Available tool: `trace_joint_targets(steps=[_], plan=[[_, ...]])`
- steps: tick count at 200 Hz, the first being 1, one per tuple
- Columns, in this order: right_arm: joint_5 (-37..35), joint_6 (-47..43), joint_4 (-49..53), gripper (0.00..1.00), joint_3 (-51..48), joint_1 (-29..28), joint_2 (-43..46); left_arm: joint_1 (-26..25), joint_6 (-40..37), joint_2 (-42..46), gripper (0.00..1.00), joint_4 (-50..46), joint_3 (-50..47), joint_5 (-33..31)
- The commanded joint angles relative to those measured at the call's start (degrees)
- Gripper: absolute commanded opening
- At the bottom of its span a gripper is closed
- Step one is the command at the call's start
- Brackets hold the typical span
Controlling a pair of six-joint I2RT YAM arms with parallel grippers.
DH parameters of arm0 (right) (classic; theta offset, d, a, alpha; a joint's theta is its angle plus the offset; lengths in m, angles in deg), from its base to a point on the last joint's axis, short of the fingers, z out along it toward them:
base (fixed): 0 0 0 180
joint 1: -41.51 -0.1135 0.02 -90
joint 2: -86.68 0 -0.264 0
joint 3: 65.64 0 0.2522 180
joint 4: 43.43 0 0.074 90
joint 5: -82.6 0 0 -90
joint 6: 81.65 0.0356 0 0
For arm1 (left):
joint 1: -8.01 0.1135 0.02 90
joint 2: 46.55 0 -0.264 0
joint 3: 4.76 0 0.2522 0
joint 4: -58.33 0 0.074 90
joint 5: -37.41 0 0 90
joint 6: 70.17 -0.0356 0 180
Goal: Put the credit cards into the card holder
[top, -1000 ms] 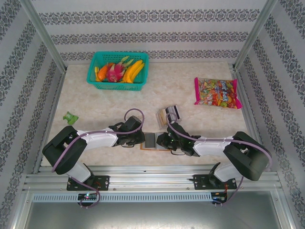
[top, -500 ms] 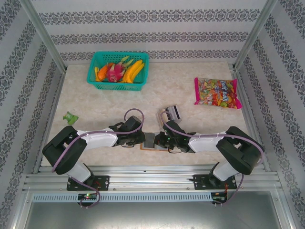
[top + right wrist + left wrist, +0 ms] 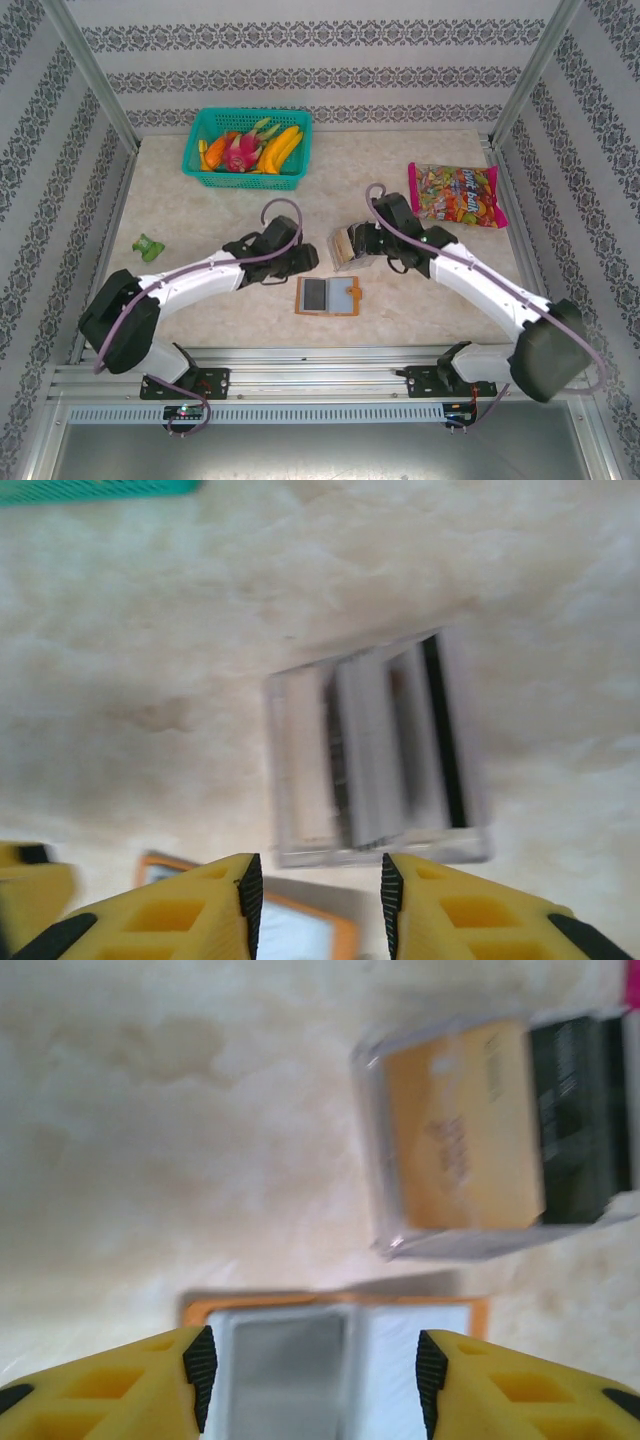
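Since the top view has the card holder [image 3: 348, 296] lying open at lower centre, both arms sit above it, left gripper [image 3: 308, 262] beside it, right gripper [image 3: 356, 244] at the clear box [image 3: 340, 258].

Left wrist: jaws apart, empty, holder at the bottom edge, credit cards [image 3: 465, 1125] boxed upper right.

Right wrist: jaws apart, empty, box dead centre.

Risk imo: those cards look loosely packed, so the fingers could pinch several or drag the box.
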Motion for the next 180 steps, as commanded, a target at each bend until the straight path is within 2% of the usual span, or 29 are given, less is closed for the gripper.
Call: trace_joint_targets(steps=[1,56,84,180], plan=[[-0.7,-9.6,8.3,0.39,4.9,1.8,-5.6,2.3,-1.3,-6.4,0.60,1.8,4.8,5.0],[-1.9,-13.3,10.4,0.39,13.8,-0.3,-16.7,4.5,1.2,-18.9,0.60,5.2,15.0,11.1],[-3.5,-13.5,10.8,0.39,16.5,-1.1,-20.3,5.7,4.3,-22.0,0.60,10.1,15.1,14.2],[-14.5,-15.2,14.0,0.39,22.2,-4.9,-28.5,7.1,8.0,-26.0,0.61,17.1,12.1,18.5]])
